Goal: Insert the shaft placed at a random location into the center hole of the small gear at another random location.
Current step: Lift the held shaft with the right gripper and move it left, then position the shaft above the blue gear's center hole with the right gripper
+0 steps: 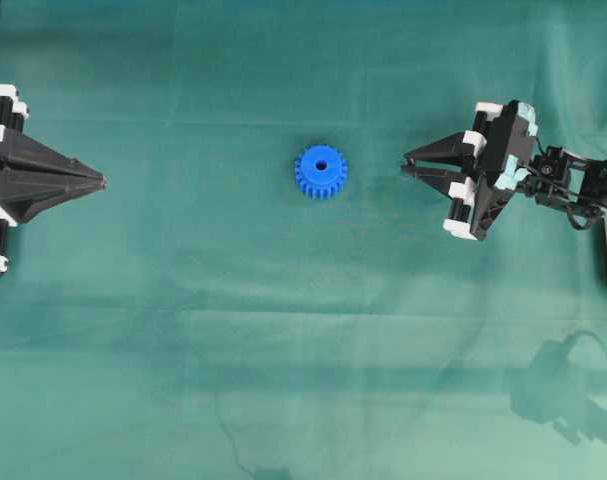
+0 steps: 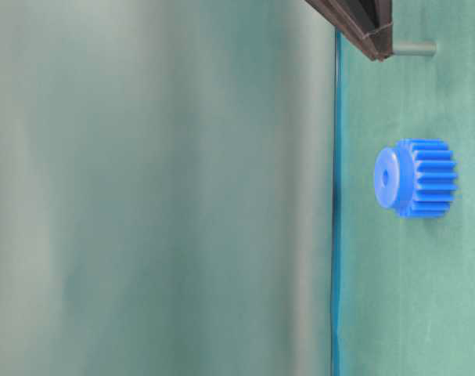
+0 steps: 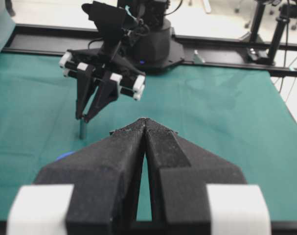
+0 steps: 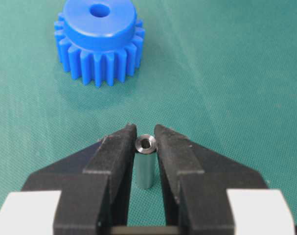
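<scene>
The small gear [image 1: 321,172] is bright blue and lies flat on the green cloth, hub up, its center hole [image 4: 99,10] open. The shaft [image 4: 145,164], a short grey metal pin, stands upright on the cloth to the gear's right. My right gripper [image 4: 145,134] is shut on the shaft's top, one finger on each side. In the overhead view the right gripper [image 1: 407,165] hides the shaft. The table-level view shows the shaft [image 2: 413,48] below the fingertips and the gear [image 2: 421,178] apart from it. My left gripper [image 1: 101,182] rests shut and empty at the far left.
Green cloth [image 1: 283,330] covers the whole table. The right arm's black base [image 3: 153,46] and a black rail stand at the table's far edge in the left wrist view. A cable shadow lies on the cloth near the front.
</scene>
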